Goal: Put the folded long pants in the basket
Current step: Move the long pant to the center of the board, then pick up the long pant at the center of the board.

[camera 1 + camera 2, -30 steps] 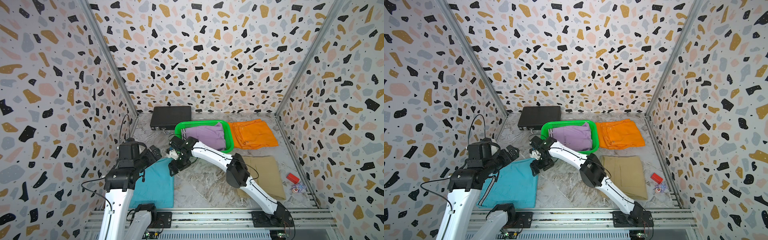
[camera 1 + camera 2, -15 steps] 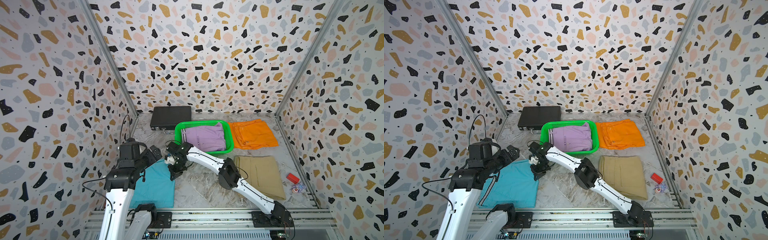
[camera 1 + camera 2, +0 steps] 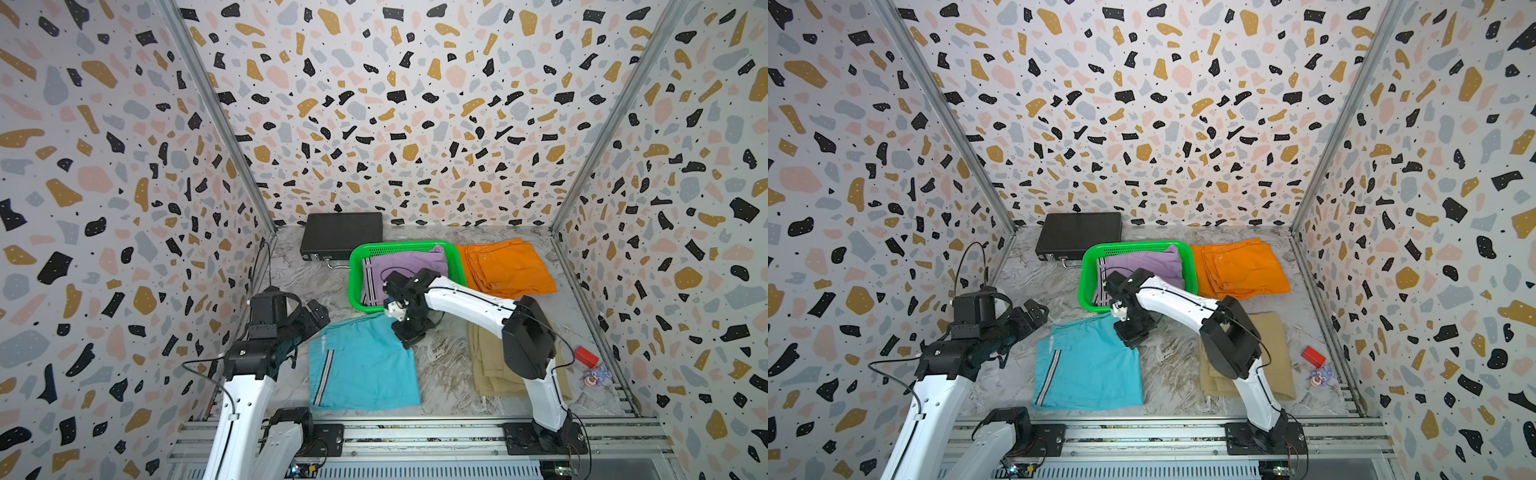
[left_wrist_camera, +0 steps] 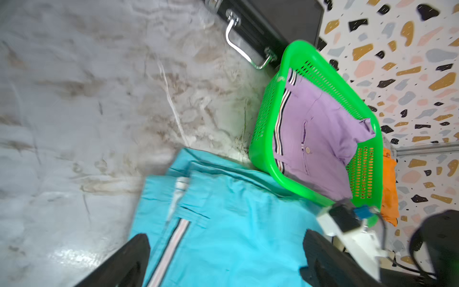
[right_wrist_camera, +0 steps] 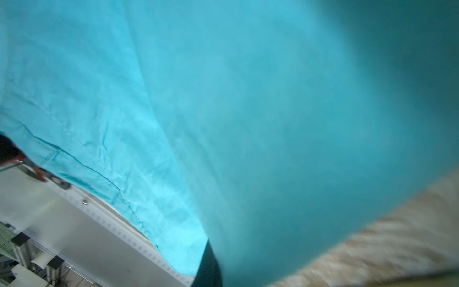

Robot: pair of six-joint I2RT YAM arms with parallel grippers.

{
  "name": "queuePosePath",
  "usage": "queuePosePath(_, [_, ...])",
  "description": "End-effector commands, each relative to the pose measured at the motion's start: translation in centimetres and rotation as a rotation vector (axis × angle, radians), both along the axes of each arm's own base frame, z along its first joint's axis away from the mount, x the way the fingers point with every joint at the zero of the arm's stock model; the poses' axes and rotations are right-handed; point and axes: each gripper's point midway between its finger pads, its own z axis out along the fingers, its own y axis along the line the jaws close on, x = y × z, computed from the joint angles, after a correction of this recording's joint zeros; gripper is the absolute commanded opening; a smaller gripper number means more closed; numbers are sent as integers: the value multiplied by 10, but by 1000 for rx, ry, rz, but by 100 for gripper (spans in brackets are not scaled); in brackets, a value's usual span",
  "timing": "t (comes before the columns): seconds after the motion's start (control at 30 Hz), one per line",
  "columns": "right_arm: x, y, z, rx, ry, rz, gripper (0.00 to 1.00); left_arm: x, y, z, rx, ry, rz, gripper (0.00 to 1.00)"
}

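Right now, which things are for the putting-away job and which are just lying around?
For the job: teal pants, lilac pants, khaki pants, orange pants, green basket.
Just lying about: black case, red block, small trinket.

A lab test booth: terrazzo-print panel walls (image 3: 395, 104) and aluminium mounting rail (image 3: 415, 438).

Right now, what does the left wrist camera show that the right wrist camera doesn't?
Only the left wrist view shows the green basket with the lilac pants inside, the black case beside it, and an edge of the orange pants. Only the right wrist view shows a pale metal rail past the cloth's hem. Both show the teal pants, which fill most of the right wrist view, and some of the marbled table.
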Motion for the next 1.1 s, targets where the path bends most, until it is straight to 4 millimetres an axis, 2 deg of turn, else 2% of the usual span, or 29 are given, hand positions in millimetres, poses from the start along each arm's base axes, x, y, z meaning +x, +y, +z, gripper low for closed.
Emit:
queuePosePath(0.0, [3,-56,-11,-114,-58,-3,0,4,-20,-25,-147,44,-11,100])
queuePosePath(0.13, [8,-77,-19,-113,-81,-33,0,0,-31,-64,-239,135,-5,100])
queuePosePath(0.3, [30,-83,-24,-73,-118,-117,0,-7,-60,-123,-352,299,-77,100])
queuePosePath(0.4, [42,-83,-20,-4,-119,-209,0,-15,-78,-149,-343,395,-140,100])
queuePosePath(0.6, [48,-63,-17,99,-76,-265,0,-21,-100,-166,-331,442,-179,99])
queuePosePath(0.77, [48,-59,-16,113,-64,-280,0,-27,-111,-176,-327,477,-206,92])
queuePosePath(0.87, [45,-56,-17,124,-41,-285,0,-28,-113,-181,-329,487,-208,81])
queuePosePath(0.93, [42,-55,-18,129,-23,-288,0,-26,-115,-182,-337,485,-213,65])
queuePosePath(1.07, [36,-57,-17,141,-8,-289,0,-21,-118,-183,-343,478,-229,22])
